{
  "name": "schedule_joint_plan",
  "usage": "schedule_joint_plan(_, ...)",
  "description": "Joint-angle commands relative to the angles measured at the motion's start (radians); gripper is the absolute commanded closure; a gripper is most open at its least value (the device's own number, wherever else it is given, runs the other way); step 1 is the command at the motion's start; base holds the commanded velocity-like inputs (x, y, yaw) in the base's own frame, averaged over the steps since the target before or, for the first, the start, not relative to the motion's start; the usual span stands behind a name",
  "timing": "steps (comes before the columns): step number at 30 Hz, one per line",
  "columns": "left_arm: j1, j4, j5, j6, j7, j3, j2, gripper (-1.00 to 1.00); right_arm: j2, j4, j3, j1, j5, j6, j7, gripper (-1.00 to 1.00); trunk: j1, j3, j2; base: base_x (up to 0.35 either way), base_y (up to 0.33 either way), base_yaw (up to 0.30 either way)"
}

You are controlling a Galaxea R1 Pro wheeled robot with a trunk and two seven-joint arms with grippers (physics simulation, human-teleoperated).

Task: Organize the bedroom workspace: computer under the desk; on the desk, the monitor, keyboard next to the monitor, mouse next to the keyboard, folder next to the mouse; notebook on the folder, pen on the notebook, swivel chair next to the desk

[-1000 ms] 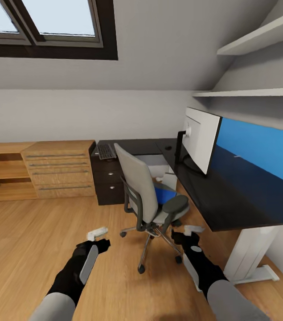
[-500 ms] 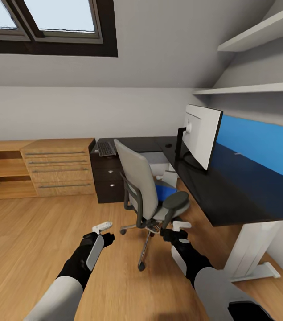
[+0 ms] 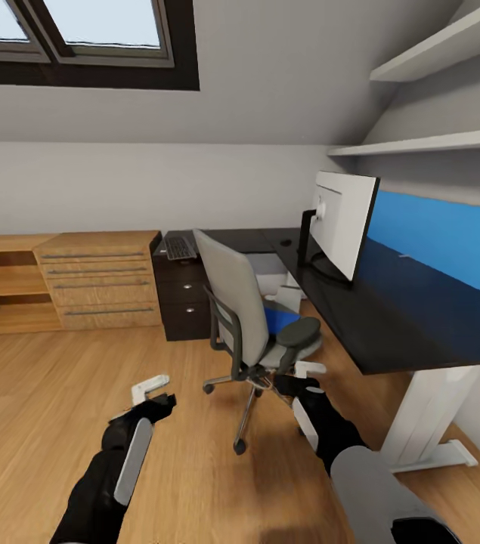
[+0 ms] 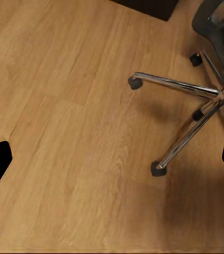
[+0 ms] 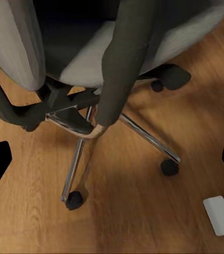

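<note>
The grey swivel chair [image 3: 241,306] stands on the wood floor beside the black desk [image 3: 368,321], its back toward me. The blue folder [image 3: 279,319] lies on its seat. The monitor [image 3: 343,230] stands on the desk with its pale back facing me. The keyboard [image 3: 181,247] lies on the desk's far corner section. A light grey box, probably the computer [image 3: 264,268], sits under the desk behind the chair. My right gripper [image 3: 300,375] [image 5: 112,159] is open just below the chair's black armrest [image 3: 300,332]. Over bare floor left of the chair's chrome base [image 4: 196,106], my left gripper [image 3: 153,393] [image 4: 112,159] is open.
A light wooden drawer unit [image 3: 103,283] with open shelves lines the back wall at left. A long blue panel [image 3: 440,242] runs behind the desk. The desk's white leg and foot [image 3: 425,431] stand at right. Wall shelves [image 3: 436,60] hang above the desk.
My right gripper has come up closer to the chair's armrest. The left arm has drawn back and to the left. The view has shifted slightly.
</note>
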Motion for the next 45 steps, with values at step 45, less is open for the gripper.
schedule_joint_plan(45,0.112,-0.166,0.015,0.234,0.021,-0.009,-0.003,-1.0,0.0,-0.205,0.003,0.058,-0.141,0.125,-0.008,-1.0,0.173,-0.142,-0.316,-0.105,-0.001,0.002)
